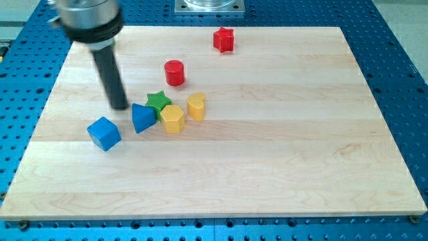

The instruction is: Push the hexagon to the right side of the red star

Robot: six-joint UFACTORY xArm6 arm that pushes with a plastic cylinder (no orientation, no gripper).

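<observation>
The pale wooden board, its planks running in long grained strips, is lying on a blue metal bench dotted with rows of small holes. From the far left corner the arm is reaching down as a smooth, dark, matte rod under a blurred silvery collar. My tip is resting on the wood towards the left side of the board; it is a plain blunt end with nothing to spread or pinch, and it is touching no block.

Just to the right of my tip and slightly nearer, the blue triangular block is sitting, close but apart from the rod. Nearer and further left, the blue cube is standing alone, turned at an angle. The green star is crowding against the far right side of the blue wedge.

The yellow hexagon, with its flat top and faceted sides, is sitting right beside the green star and the blue wedge, to their right. The yellow heart is lying just beside it on its far right.

Further off, the red cylinder is standing upright, apart from this cluster. The red star is sitting well away near the far edge, right of centre. All the blocks are looking like smooth, solidly coloured pieces.
</observation>
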